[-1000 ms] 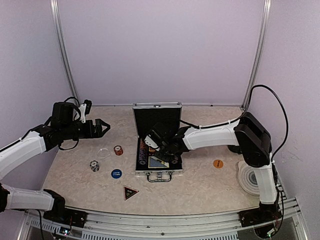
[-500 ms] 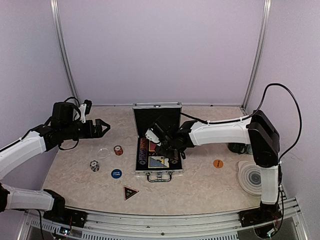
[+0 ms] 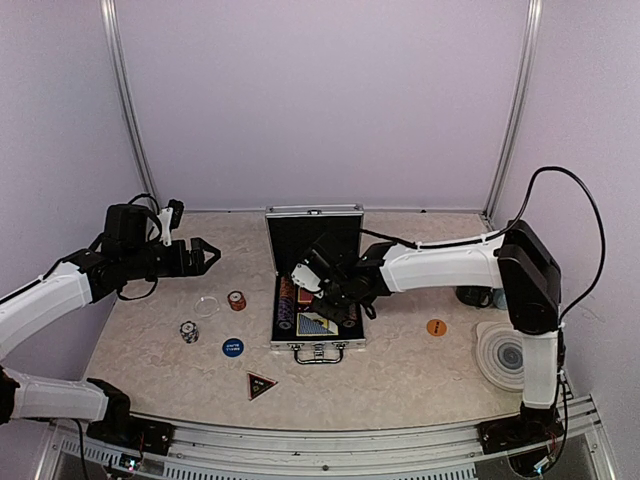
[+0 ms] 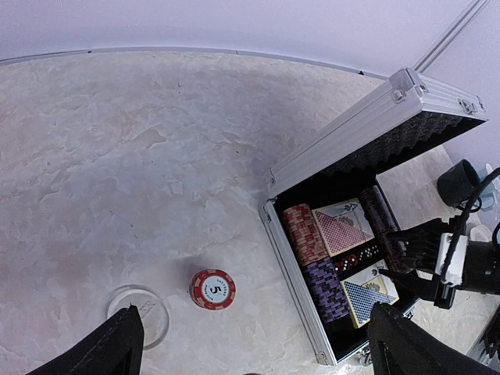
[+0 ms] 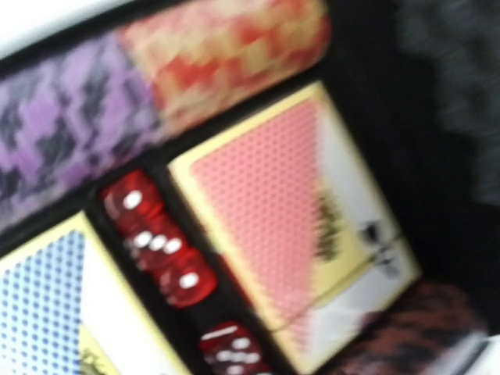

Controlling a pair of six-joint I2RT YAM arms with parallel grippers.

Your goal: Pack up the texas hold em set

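In the overhead view, the silver case [image 3: 318,347] is seen standing open at the centre of the table [image 3: 400,370], lid upright. The left pincer [image 3: 205,256] is held released at the left of the frame, well apart from the case. The right pincer [image 3: 310,282] is lowered into the case, and whether it grasps anything cannot be told. A red chip stack [image 3: 236,300], a blue button [image 3: 232,347] and a black triangle [image 3: 260,385] are seen lying left of the case, and an orange button [image 3: 436,327] right of it. From the left wrist, rows of red chips [image 4: 303,233] and purple chips [image 4: 328,289] are shown inside the case beside a red deck [image 4: 344,228] and a blue deck [image 4: 367,291]. The right wrist view is blurred, but red dice [image 5: 160,242] are made out between the decks.
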